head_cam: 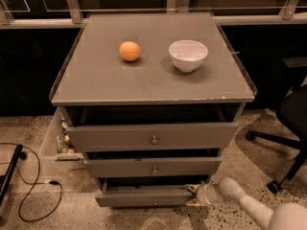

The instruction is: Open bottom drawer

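The grey cabinet (153,80) has three drawers, all pulled out a little. The bottom drawer (144,197) is the lowest, a flat grey front with a small round knob (155,201), slid out a short way. My gripper (192,195) is at the right end of that drawer front, at its top right corner, on a white arm (240,202) coming in from the lower right. The middle drawer (153,166) and the taller top drawer (152,136) sit above it.
An orange (130,51) and a white bowl (188,55) rest on the cabinet top. A side bin (60,140) with small items hangs at the cabinet's left. A black cable (33,186) lies on the floor at left. An office chair base (283,143) stands at right.
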Robot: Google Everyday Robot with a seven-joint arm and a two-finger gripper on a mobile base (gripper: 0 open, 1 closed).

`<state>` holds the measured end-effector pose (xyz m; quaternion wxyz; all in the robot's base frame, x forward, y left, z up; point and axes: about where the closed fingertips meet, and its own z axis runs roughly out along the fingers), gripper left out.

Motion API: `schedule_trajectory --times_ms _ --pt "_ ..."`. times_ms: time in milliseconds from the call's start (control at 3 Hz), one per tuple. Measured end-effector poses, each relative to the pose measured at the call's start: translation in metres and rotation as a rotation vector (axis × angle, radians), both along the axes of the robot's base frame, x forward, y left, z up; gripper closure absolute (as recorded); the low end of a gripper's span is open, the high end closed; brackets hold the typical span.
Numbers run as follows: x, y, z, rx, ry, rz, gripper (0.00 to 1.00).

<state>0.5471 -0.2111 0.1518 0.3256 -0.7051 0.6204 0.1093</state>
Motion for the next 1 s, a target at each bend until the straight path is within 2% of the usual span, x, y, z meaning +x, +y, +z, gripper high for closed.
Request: schedule_trajectory --times_ms 333,667,1000 --pt "-0.055 -0.019 0.0 0.028 0.005 0.035 0.19" --pt "-0.098 -0.026 0.0 0.038 0.007 0.072 0.42" --pt "-0.127 -0.026 -0.001 0.036 0.01 0.106 0.39"
